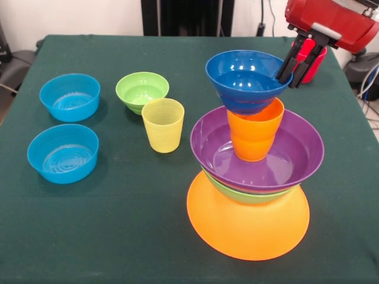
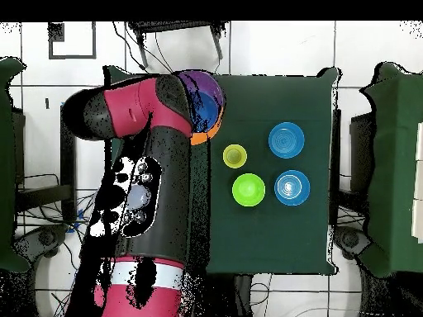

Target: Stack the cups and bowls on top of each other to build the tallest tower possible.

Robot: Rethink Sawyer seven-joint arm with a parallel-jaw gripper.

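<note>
Nearest stood the tower (image 1: 249,201): orange base, green and purple bowls, orange cup (image 1: 255,135), dark blue bowl (image 1: 247,80) on top. Gripper (image 1: 295,70) pinched that bowl's rim, jaws closed on it, red cup (image 1: 314,64) behind

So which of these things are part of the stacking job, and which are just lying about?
Part of the job:
- tower
- yellow cup
- small green bowl
- two light blue bowls
- red cup
- gripper

Just lying about:
- cables
</note>
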